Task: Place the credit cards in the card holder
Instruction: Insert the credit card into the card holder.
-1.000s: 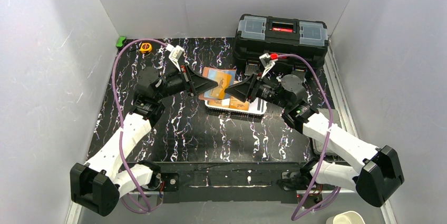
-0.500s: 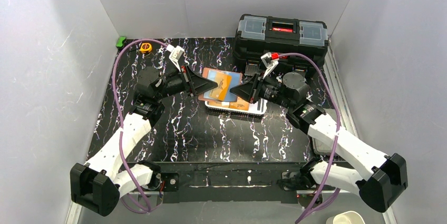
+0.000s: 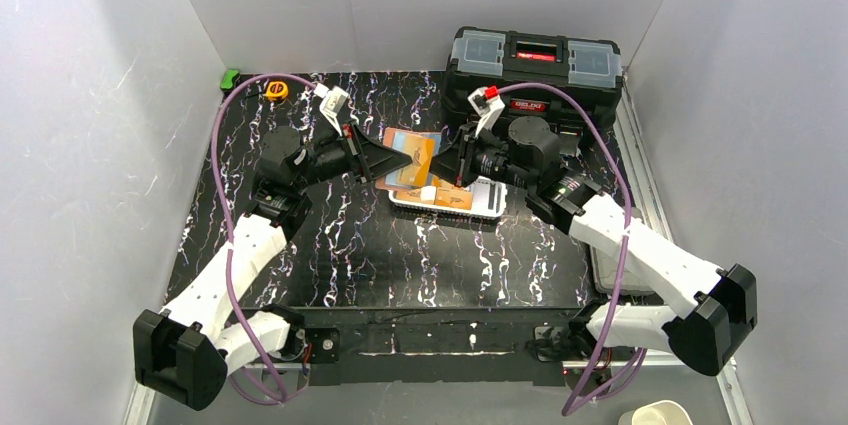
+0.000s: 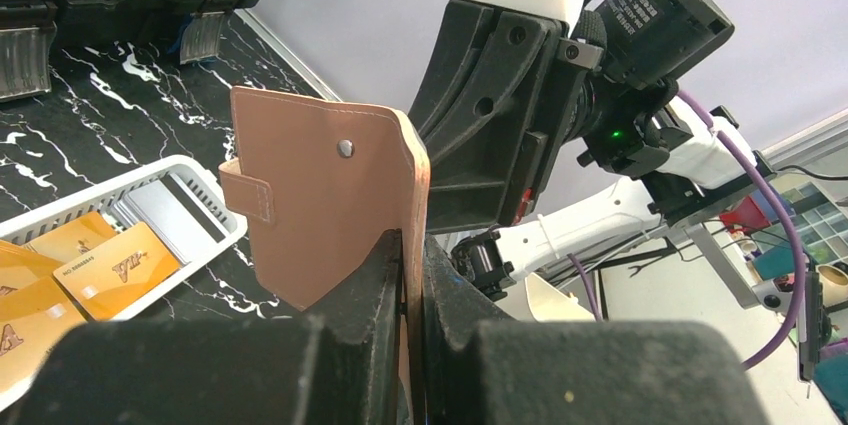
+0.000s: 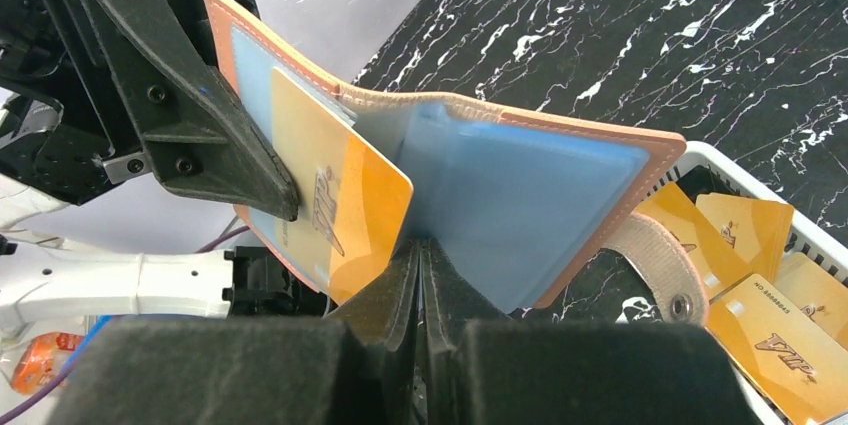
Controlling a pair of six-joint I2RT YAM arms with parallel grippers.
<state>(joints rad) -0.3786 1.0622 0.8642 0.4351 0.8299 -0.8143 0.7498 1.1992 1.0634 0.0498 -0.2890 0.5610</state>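
White walls (image 3: 100, 95), black marbled table (image 3: 420, 265)

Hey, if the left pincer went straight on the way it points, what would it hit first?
Beyond the card holder clamped in the left pincer, the right pincer faces it directly, so probably that, though depth is unclear.
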